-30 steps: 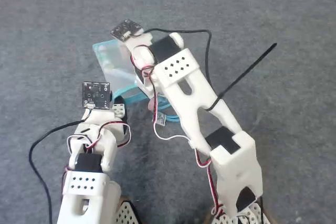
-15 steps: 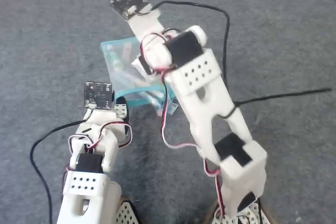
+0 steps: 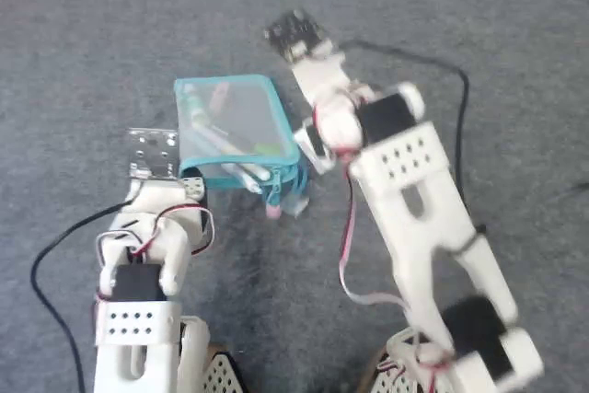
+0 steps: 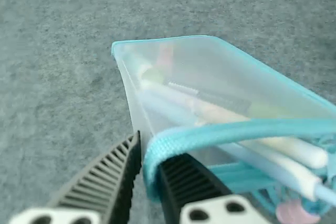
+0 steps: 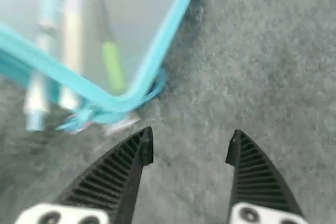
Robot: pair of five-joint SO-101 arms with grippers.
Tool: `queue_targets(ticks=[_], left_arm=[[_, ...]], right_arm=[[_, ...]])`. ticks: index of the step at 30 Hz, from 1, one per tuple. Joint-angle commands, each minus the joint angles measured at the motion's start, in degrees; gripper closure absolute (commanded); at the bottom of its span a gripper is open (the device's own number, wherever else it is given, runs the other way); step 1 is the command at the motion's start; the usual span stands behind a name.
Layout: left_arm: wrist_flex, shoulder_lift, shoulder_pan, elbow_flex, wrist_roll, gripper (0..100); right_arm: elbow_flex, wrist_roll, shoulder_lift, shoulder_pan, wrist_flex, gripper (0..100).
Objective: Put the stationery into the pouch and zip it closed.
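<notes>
Your left gripper [image 4: 145, 153] pinches the pouch [image 3: 230, 121] at its seven-o'clock corner, likely anchoring it for zipping. Your right gripper [image 5: 191, 140] hangs spread at its four o'clock.

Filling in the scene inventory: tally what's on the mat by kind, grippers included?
pouch: 1
pens inside it: at least 3; they overlap, so the exact count is unclear
grippers: 2 (left gripper clamped on the pouch's zip edge, right gripper open, not touching it)
Total: at least 6
</notes>
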Motion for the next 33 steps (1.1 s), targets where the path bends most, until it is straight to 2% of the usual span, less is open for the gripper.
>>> queue_targets(ticks=[1, 4, 7, 11, 15, 17, 22, 27, 30, 33], left_arm=[[5.54, -0.35, -2.11, -10.07, -1.41, 99], [9.93, -0.26, -2.11, -13.58, -3.52, 99], [10.02, 0.26, -2.29, -13.76, -3.6, 99], [6.15, 3.52, -0.88, -11.12, -3.16, 99], [14.51, 6.33, -0.18, -20.7, -0.18, 99], [15.82, 5.54, -0.88, -22.2, -0.18, 99], [3.87, 5.98, 0.44, -10.07, -0.44, 99], [12.31, 5.98, 4.04, -15.52, -0.44, 99], [11.43, 5.98, 4.57, -15.08, -0.44, 99], [11.43, 5.98, 4.57, -15.08, -0.53, 99]], right_arm=[[30.24, 4.4, -16.4, 0.4, -22.46, 76.6], [44.04, 8.0, -23.43, -1.45, -33.01, 76.6], [49.32, 11.25, -28.09, -3.03, -35.12, 76.8], [49.76, 8.53, -30.64, -2.42, -32.31, 76.8], [52.31, 7.38, -31.25, -2.59, -32.75, 76.8], [53.1, 7.3, -31.34, -2.59, -32.84, 76.6], [54.95, 7.3, -31.34, -3.03, -36.79, 76.4], [55.65, 7.65, -31.25, -5.67, -41.63, 76.7], [55.91, 7.91, -30.64, -5.76, -46.29, 76.7], [57.93, 11.34, -30.64, -6.46, -50.68, 76.7]])
